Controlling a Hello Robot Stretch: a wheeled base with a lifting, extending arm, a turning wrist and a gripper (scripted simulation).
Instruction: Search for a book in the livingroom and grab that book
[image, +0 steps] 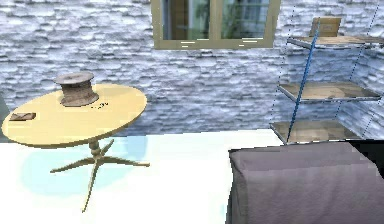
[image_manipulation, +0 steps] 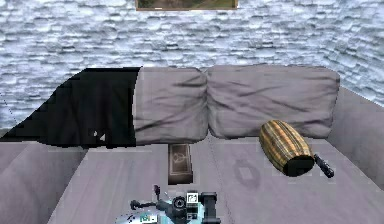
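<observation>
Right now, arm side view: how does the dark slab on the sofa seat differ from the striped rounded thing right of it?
The dark slab is flat and rectangular; the striped rounded thing is bulging, barrel-like. The slab is dark brown; the rounded thing is tan with darker stripes and a black stub at one end. Both rest on the grey sofa seat.
</observation>
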